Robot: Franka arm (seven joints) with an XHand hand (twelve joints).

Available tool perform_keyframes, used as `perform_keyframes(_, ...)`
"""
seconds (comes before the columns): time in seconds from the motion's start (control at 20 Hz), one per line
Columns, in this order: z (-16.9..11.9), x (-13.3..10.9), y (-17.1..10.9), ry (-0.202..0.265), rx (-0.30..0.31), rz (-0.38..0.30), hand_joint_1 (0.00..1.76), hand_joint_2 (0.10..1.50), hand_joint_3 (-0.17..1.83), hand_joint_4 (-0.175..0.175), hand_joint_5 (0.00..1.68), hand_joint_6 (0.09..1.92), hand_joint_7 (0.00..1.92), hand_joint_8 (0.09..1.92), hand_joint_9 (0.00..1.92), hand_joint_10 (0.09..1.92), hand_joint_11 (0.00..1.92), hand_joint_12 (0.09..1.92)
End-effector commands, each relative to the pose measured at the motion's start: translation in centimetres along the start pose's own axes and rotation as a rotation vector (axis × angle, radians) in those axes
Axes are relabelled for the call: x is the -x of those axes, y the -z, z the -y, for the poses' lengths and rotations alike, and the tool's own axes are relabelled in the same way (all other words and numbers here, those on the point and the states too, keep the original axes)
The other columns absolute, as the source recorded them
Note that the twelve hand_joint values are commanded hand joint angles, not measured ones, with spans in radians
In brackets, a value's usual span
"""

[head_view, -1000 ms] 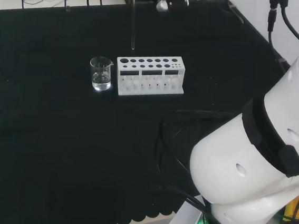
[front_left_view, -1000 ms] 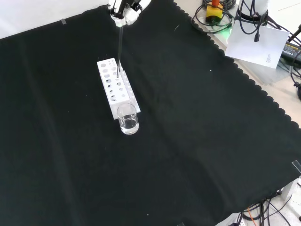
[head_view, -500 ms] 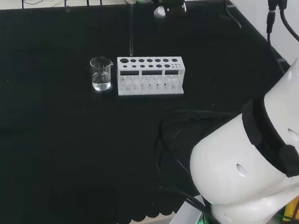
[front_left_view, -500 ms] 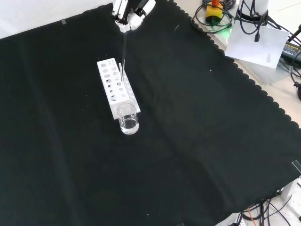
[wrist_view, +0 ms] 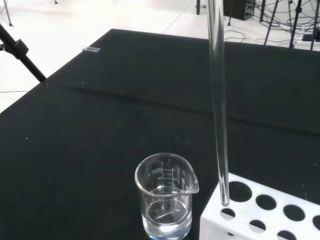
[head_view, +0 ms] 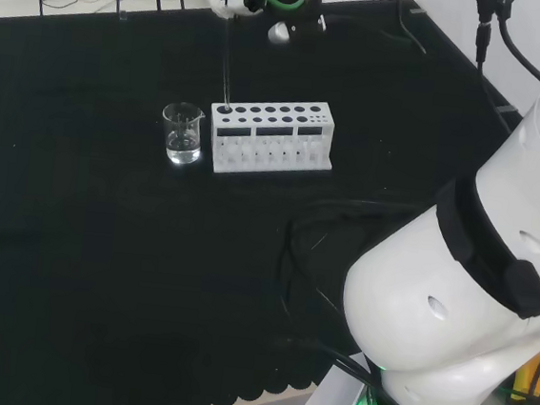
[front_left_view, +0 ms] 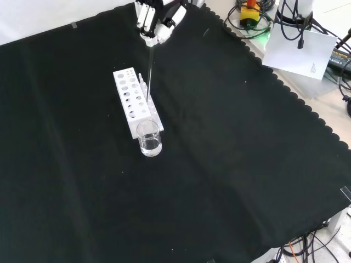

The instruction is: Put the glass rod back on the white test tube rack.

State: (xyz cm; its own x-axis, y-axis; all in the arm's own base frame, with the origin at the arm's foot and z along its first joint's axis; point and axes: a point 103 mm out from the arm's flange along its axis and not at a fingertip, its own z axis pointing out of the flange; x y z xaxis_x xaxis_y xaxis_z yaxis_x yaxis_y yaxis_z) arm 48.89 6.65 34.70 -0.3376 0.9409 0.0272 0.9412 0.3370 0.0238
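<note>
Hovering over one rack (front_left_view: 133, 102), one hand-held (front_left_view: 156, 22) glass rod (front_left_view: 149, 74), one beaker (front_left_view: 149, 139)

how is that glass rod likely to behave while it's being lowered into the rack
The glass rod looks stiff, hanging straight from the hand. Thin and clear, it probably chips if knocked on the white rack. Smooth and round, it may slip or roll if dropped.

Black cloth bench (front_left_view: 230, 142), white rack (front_left_view: 134, 102), beaker (front_left_view: 149, 138)

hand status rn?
Hand: shut on the glass rod, holding it upright with its tip at the beaker-end corner of the white test tube rack.
</note>
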Motion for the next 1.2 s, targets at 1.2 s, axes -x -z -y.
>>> perform_keyframes(1.2,-1.8,1.3,-1.8,0.002,-0.014,0.008,1.29,1.18,-0.17,-0.175,1.07,0.58,1.02,1.29,1.51,1.17,1.6,0.92)
